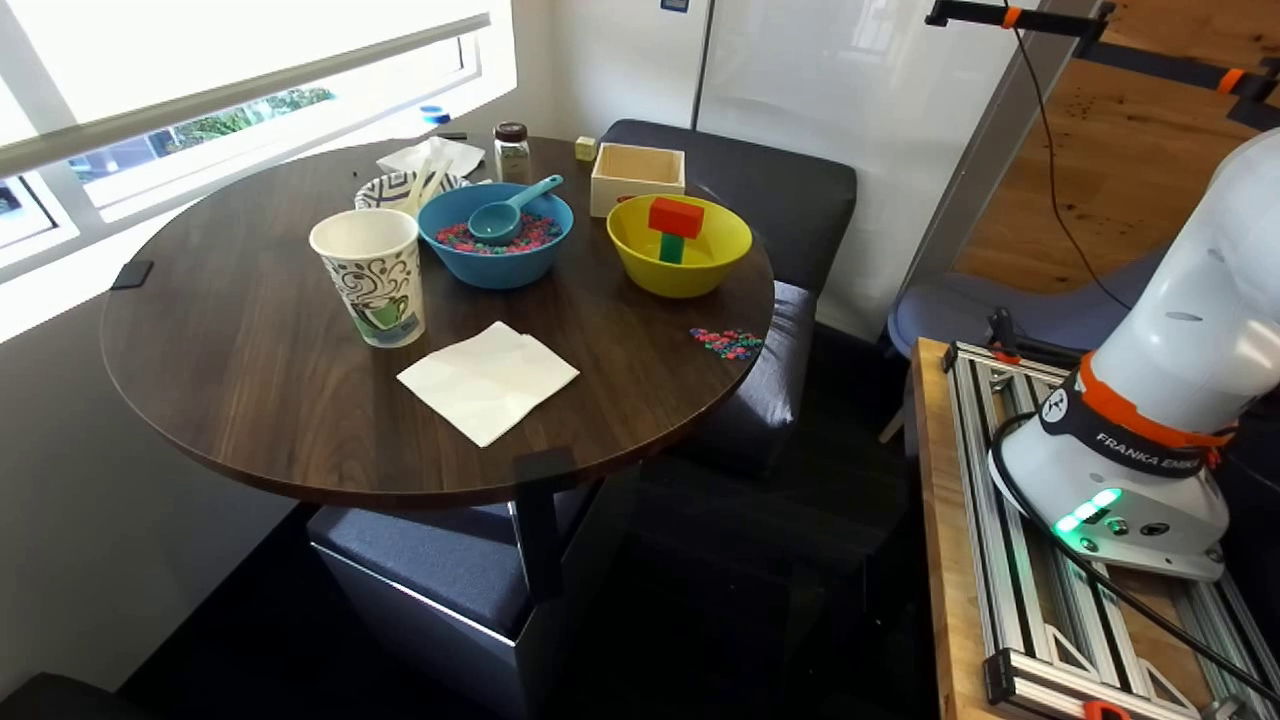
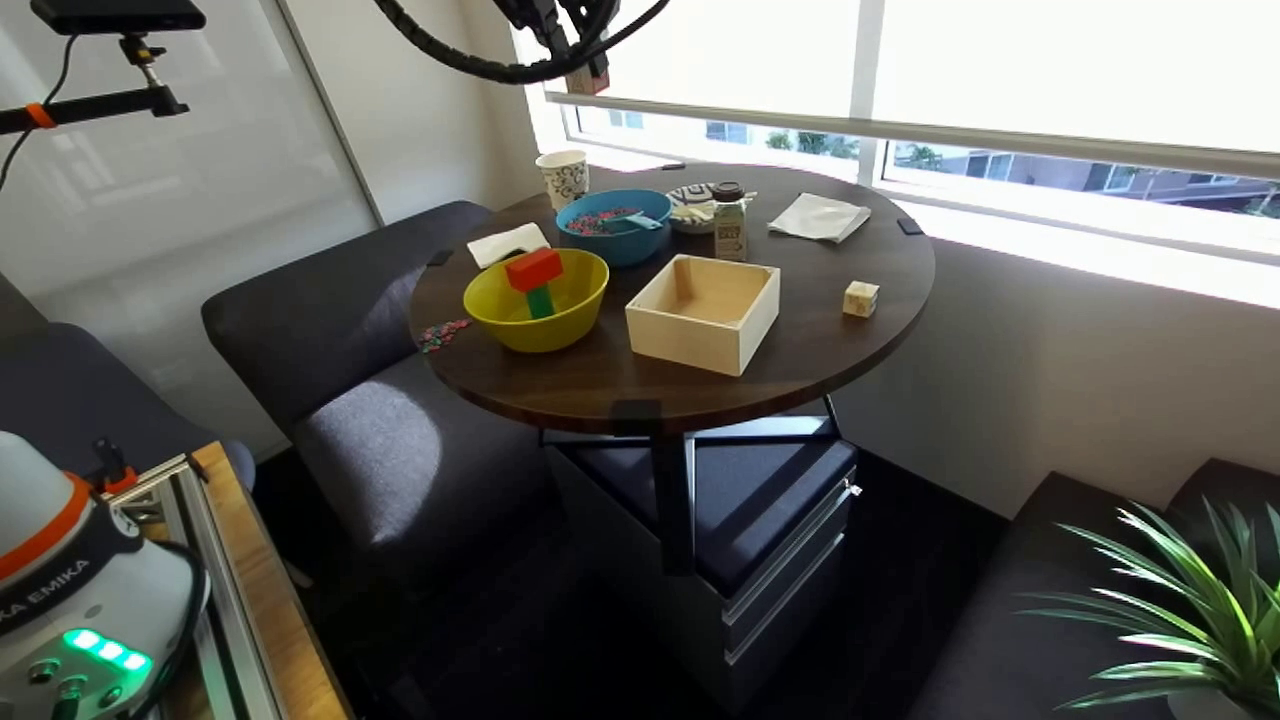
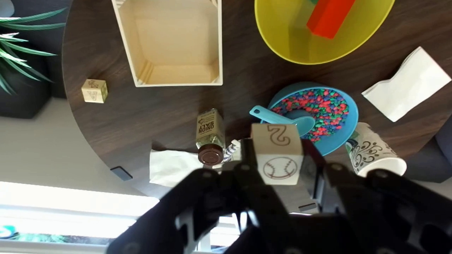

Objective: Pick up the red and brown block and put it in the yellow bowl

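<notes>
While my end effector [image 3: 280, 150] hangs high above the round surface [image 1: 620, 375], it pinches a wooden block [image 3: 278, 154], pale where the wrist view shows a 2 and a baseball, reddish on a side [image 2: 598, 84] in an exterior view; I take this for the red and brown block. Further out, the blue bowl [image 1: 495, 270] sits inward from the edges; the yellow bowl [image 2: 520, 335] stands close to the edge facing the robot's base [image 1: 1150, 495], with the pale box [image 2: 685, 343] beside it. Inside the yellow bowl a bright-red block [image 1: 676, 217] rests on a green block [image 1: 671, 248]; if the sentence means that one, it is there already. I judge the carry to be in hand, the placing not yet done. Next I should travel toward that base-side edge, centre over the bowl's free floor beside the stack, lower past the rim and release clear of the bright-red block.
</notes>
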Controlling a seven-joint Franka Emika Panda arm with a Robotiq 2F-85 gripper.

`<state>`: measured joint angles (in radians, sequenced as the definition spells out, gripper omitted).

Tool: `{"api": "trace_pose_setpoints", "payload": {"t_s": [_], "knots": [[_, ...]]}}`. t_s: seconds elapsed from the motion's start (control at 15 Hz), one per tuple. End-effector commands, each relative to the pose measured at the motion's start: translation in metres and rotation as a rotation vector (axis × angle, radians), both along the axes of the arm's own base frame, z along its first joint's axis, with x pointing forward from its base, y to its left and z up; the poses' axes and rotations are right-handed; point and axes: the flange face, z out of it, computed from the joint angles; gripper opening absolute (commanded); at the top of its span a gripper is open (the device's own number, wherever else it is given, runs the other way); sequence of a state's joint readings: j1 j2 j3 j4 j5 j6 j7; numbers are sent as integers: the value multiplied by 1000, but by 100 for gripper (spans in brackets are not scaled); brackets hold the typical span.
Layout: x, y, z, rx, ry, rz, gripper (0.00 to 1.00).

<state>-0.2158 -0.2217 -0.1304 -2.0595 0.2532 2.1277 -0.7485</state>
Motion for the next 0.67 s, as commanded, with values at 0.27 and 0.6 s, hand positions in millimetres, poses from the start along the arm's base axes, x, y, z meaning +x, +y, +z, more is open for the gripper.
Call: {"api": "trace_pose_setpoints", "payload": {"t_s": [0.27, 0.6], "knots": [[-28, 18, -30, -87, 32, 11, 9], [-84, 59, -62, -129, 89, 56, 9]]}}
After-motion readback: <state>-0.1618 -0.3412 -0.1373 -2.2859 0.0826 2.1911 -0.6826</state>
